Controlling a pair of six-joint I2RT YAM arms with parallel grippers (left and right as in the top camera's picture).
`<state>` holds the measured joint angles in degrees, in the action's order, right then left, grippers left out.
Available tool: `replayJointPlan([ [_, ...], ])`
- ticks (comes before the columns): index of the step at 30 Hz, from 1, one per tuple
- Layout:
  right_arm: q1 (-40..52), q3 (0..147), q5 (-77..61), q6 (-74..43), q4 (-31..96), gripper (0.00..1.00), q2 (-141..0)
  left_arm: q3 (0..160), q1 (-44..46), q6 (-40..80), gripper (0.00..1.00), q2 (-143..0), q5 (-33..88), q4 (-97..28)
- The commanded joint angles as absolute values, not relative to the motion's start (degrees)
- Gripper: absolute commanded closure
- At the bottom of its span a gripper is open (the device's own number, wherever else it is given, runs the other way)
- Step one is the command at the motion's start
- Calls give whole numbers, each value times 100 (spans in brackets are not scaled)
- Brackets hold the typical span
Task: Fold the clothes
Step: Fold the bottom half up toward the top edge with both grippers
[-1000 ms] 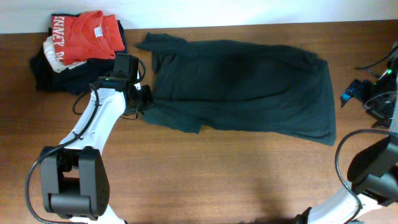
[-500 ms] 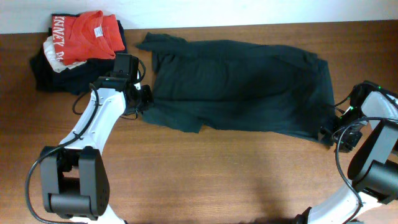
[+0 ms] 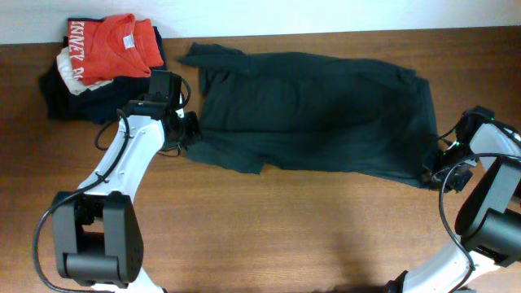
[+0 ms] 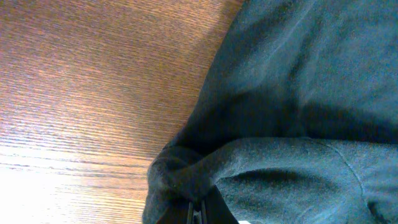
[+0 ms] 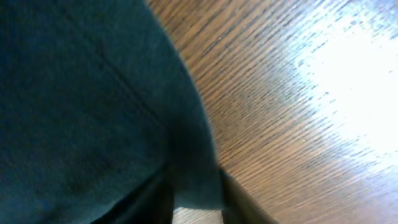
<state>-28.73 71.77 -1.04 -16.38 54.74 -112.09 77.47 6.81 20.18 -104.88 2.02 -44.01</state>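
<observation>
The clothes (image 3: 309, 114), a dark T-shirt, lie spread flat across the back half of the table, with no lettering showing. My left gripper (image 3: 189, 134) is at the shirt's near-left edge, shut on a bunched fold of the fabric (image 4: 186, 177); its fingertips (image 4: 198, 210) press nearly together under the cloth. My right gripper (image 3: 435, 167) sits at the shirt's near-right corner. In the right wrist view that corner (image 5: 193, 168) hangs between the two dark fingers (image 5: 163, 199), which are still closing on it.
A red-orange shirt (image 3: 110, 45) tops a pile of dark folded garments (image 3: 61, 94) at the back left, close to my left arm. The wooden table (image 3: 285, 228) stretches bare in front of the shirt. A pale wall runs along the back edge.
My right arm came down to the shirt's near-right corner, and its jaws are closing around the fabric. The left arm and the shirt stayed put.
</observation>
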Motion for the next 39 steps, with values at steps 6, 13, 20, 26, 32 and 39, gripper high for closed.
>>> replayJointPlan([
  [6, -2919, 7397, -86, -1675, 5990, 96, -11190, 8167, 698, 1763, 99, -10536, 123, -5030],
  [13, -3094, 8962, -86, -1673, 7741, 96, -11072, 9623, 698, 1577, 99, -10536, 121, -7181],
  [20, -3087, 9963, -82, -1332, 8995, 96, -11026, 10527, 698, 1686, 99, -10532, 102, -8355],
  [26, -3087, 9981, 49, -1223, 9408, 96, -10683, 10527, 698, 1699, 99, -10460, 102, -9271],
  [32, -3081, 9981, 174, -1223, 9233, 96, -10438, 10527, 698, 1708, 99, -10090, -123, -8947],
  [39, -3065, 9977, -150, -1223, 8582, 96, -10440, 10506, 698, 1708, 99, -10606, -176, -7542],
])
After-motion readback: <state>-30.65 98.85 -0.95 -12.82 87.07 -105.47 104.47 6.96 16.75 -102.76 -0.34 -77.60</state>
